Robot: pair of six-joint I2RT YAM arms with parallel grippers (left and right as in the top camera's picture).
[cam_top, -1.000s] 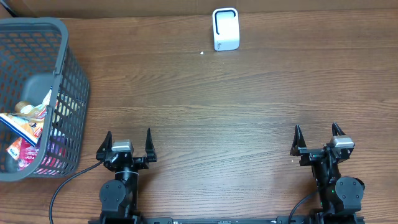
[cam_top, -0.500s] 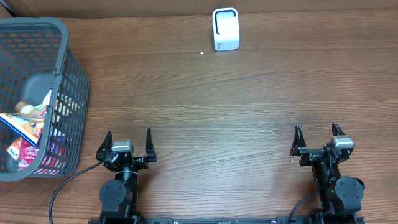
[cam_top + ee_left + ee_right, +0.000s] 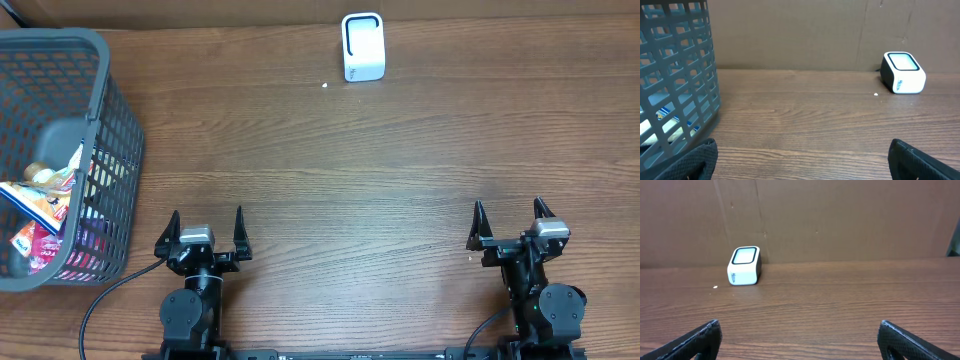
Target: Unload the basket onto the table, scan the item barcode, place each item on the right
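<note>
Left gripper (image 3: 207,220): spread wide, nothing between its fingers, at the near edge of the table (image 3: 350,170), just right of the basket's near corner.
Right gripper (image 3: 508,212): also spread wide and holding nothing, at the near edge, well apart from the left one.
Basket (image 3: 122,150): dark grey mesh at the far left; its left side and near corner run past the overhead frame. Its right wall slopes out toward the left gripper.
Item: bright packets (image 3: 38,208), orange, red and white, lie heaped inside the basket against its near wall. No barcode can be made out.
Scanner (image 3: 362,46): small white box with a dark-framed window, upright at the far edge of the table, about midway across and touching nothing.
Far edge: a brown cardboard wall (image 3: 840,220) rises right behind the scanner.
Open room: plain wood runs from both grippers to the scanner, marked only by a white speck (image 3: 325,85) just left of the scanner.
Tight side: the left, where the basket wall stands near the left arm and a black cable (image 3: 100,295) loops by its base.
</note>
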